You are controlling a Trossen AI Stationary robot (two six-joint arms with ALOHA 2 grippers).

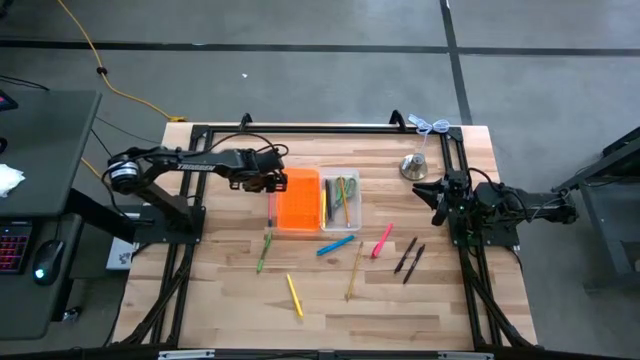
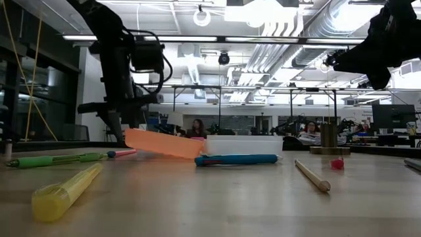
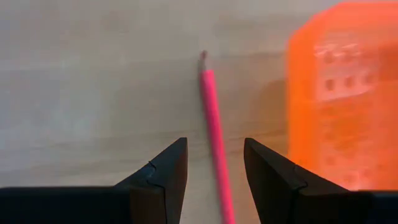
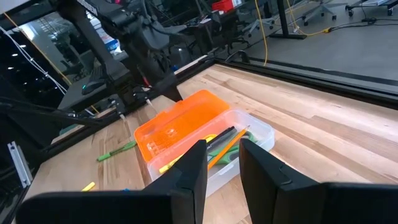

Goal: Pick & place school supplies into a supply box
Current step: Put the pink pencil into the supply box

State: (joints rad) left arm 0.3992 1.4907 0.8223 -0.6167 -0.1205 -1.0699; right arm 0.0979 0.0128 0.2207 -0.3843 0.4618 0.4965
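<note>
The box [image 1: 320, 200] already holds a few pens in its clear plastic tray, just beyond the left hand [image 1: 268, 184]. Most supplies are still loose on the wooden desk [image 1: 230, 290]. The left hand hangs above a thin, smooth pink pencil [image 3: 214, 130] lying beside the box's glossy orange half, fingers narrowly parted astride it, holding nothing. A yellow marker [image 2: 66, 192], blue pen [image 2: 237, 159] and tan pencil [image 2: 312, 176] lie farther off. The right hand [image 1: 437, 197] waits well apart, slightly parted, empty.
</note>
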